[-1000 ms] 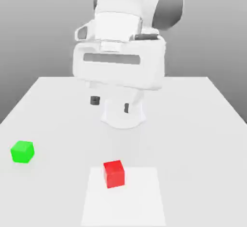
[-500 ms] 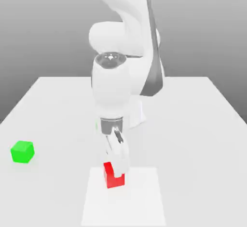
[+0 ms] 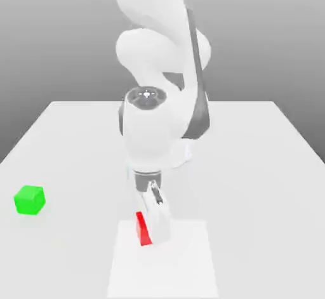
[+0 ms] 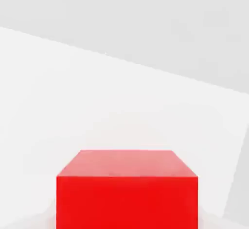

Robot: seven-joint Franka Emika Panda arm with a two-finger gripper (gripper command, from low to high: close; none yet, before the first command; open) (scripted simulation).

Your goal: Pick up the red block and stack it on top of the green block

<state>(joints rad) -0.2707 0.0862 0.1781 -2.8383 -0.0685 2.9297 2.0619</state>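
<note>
The robot arm (image 3: 149,129) reaches down over the pale table (image 3: 254,190), its gripper (image 3: 153,233) low at the red block (image 3: 143,230). The gripper is drawn in narrow, closed on the red block, and in the exterior view its white near side hides the part of the block toward that view's right. The block sits at the far part of a white square (image 3: 166,266) on the tabletop, nearer its left edge in the exterior view. In the hand view, the block's plain red faces are smooth and unmarked. The green block (image 3: 29,200) rests on the table, well apart from the red one, toward the exterior view's left and outside the white square.
</note>
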